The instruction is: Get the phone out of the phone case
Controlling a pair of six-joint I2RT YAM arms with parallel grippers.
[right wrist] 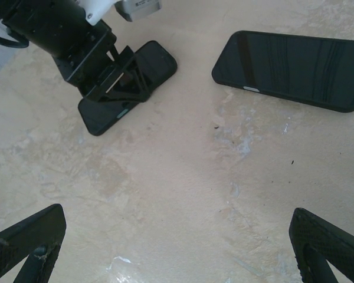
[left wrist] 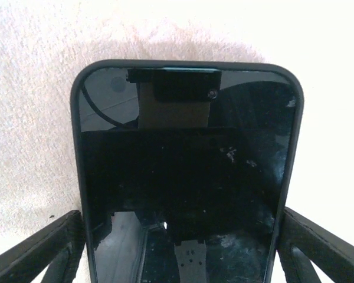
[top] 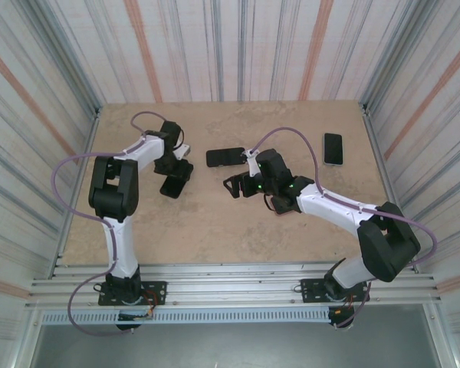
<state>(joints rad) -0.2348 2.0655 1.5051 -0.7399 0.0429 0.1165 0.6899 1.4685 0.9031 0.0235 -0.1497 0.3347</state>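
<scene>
Left arm and cased phone. The phone (left wrist: 183,177) lies flat, screen up, on the table (top: 215,222), left of centre, directly beneath the left gripper (top: 178,178). A dark case (left wrist: 76,118) wraps its edges as a thin raised rim.

In the left wrist view the fingers (left wrist: 41,250) stand apart, one at each long edge of the case. They are touching it or just beside it, and it cannot be told whether they press. The right gripper (right wrist: 177,230) hovers near the table centre with its jaws wide and nothing between them.

A second phone (top: 225,157) lies just beyond the right gripper. A third phone (top: 333,148) lies well apart at the far right.

Handling, as judged:
- The phone is probably light, rigid and flat, with a glossy glass face that is slick and liable to crack or scratch.
- The case looks like a pliant matte shell, which would give better friction than the glass.
- A hold across the long edges would steady the pair but also squeeze the rim onto the phone.
- Release likely calls for peeling the rim back at a corner, where the lip flexes most, while the other gripper holds the body down.
</scene>
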